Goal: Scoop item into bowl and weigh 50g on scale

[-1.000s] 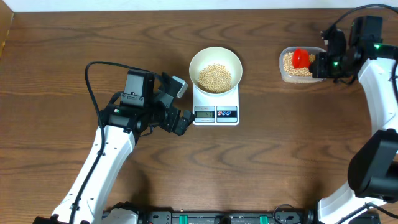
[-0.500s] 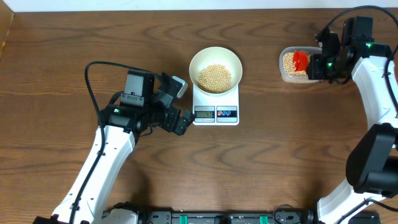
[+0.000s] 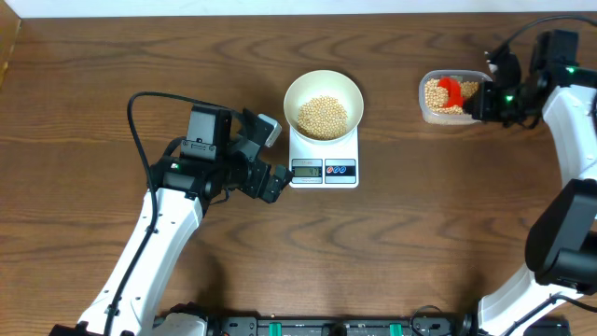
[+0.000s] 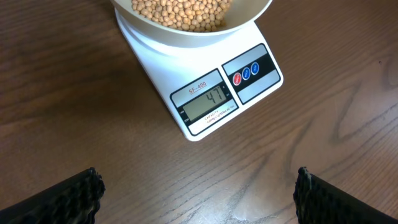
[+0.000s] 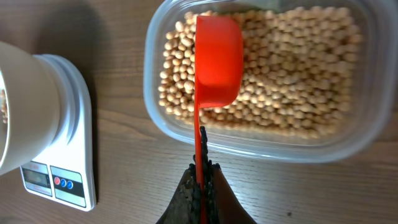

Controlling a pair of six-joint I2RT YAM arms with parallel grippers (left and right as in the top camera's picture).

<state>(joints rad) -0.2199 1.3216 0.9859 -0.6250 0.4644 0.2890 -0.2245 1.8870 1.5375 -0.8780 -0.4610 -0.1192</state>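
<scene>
Over the last second the right arm has drawn back slightly toward the table's edge, and the red scoop (image 3: 450, 91) has rolled from a broad face to a narrower one in the overhead view, its head never leaving the clear plastic tub (image 3: 428, 110); the left arm, the white bowl (image 3: 323, 77) and the digital scale (image 3: 324, 169) have not shifted; I read this as the scoop working in the stock for one more portion, not carrying one across. The display (image 4: 210, 101) reads 47, so the load is just short of the target, and the next pour should probably be only a few soybeans (image 4: 180, 11), since a full scoop would likely overshoot. The right gripper (image 5: 201, 180) is clamped tight on the scoop's thin handle, no gap showing either side; the handle runs straight up from it, and the head lies over the beans in the tub with its red outer wall toward the wrist camera; whether it carries any beans I cannot tell. The left gripper (image 4: 196, 190) hangs just beside the scale's front with its fingertips (image 4: 81, 190) spread wide apart, holding nothing and touching nothing. The bowl sits on the scale's platform with a mound of beans in its middle; the tub is well apart on the right.
</scene>
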